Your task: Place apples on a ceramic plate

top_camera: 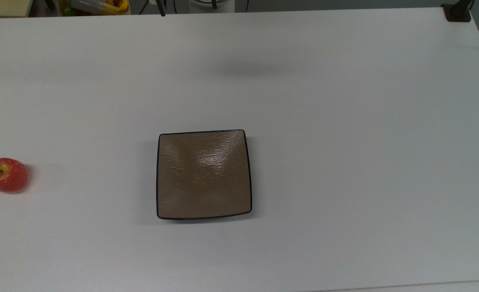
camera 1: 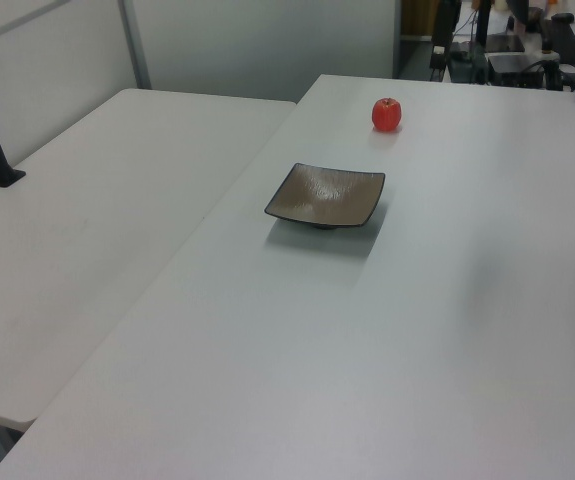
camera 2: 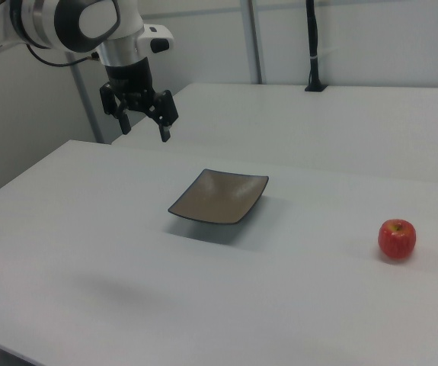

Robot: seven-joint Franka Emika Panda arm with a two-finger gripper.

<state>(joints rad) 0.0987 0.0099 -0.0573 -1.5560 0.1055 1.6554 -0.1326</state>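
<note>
Arm raised at right view's upper left; gripper [camera 2: 144,123] pointing down, fingers spread, holding nothing.

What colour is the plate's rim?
A thin dark, near-black rim around the brown plate; clearest in the top view.
</note>
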